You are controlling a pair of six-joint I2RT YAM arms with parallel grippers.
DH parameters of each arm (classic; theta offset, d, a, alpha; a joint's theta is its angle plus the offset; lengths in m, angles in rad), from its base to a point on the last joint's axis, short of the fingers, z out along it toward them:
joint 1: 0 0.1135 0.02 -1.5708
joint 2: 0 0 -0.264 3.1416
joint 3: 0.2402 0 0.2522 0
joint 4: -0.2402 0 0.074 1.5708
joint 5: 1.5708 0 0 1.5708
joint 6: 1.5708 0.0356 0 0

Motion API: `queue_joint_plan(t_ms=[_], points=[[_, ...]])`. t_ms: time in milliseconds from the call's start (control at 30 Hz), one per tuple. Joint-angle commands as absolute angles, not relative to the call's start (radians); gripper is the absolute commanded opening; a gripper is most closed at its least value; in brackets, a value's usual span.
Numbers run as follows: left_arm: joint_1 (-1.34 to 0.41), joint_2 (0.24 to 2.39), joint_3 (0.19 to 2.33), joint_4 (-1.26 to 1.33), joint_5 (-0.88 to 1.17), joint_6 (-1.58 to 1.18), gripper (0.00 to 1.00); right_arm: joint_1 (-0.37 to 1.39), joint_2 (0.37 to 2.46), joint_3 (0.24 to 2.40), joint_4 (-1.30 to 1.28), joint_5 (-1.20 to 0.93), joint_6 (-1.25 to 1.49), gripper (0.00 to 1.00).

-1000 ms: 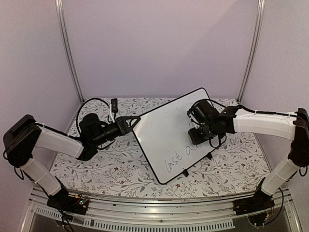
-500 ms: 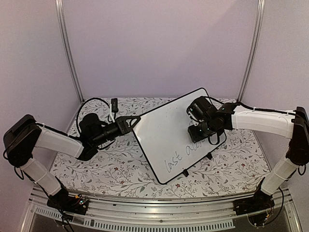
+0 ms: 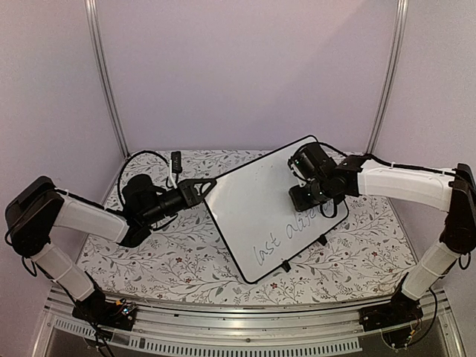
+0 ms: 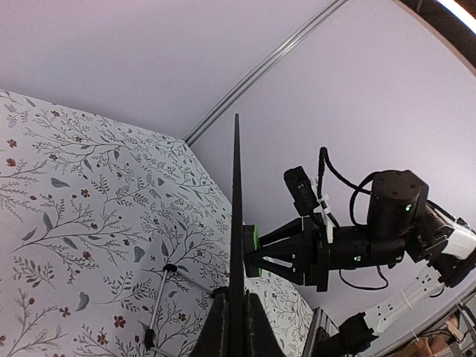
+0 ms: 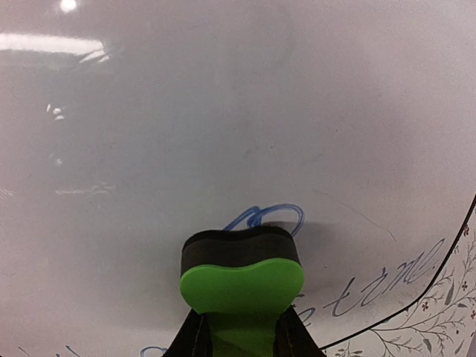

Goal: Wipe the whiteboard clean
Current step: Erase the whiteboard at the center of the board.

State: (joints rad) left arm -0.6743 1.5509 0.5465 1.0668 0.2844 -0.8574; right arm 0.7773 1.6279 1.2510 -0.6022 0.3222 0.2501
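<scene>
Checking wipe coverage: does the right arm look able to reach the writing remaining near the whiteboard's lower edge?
Probably yes: its eraser sits on the whiteboard beside the writing, with nothing between them.

Floral-print table (image 3: 171,260) beneath tilted whiteboard (image 3: 253,216)

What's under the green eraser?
The whiteboard. A blue marker loop peeks out past the eraser's edge. Any writing directly beneath the eraser is covered.
</scene>
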Motion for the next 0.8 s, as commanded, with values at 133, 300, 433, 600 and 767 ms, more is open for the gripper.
queue_joint_plan(t_ms=[133,300,433,600,767], points=[[-0.709,1.577,0.557,1.043,0.358,-0.830,0.00,0.759,1.556,1.093,-0.597,0.305,0.305,0.00],[-0.710,1.580,0.559,1.046,0.359,-0.831,0.00,0.758,1.571,1.131,-0.592,0.315,0.289,0.00],[-0.710,1.574,0.557,1.043,0.356,-0.829,0.00,0.755,1.617,1.203,-0.588,0.323,0.259,0.00],[-0.710,1.572,0.555,1.042,0.355,-0.827,0.00,0.727,1.664,1.288,-0.586,0.324,0.214,0.00],[-0.711,1.572,0.557,1.042,0.356,-0.827,0.00,0.700,1.682,1.325,-0.584,0.308,0.180,0.00]])
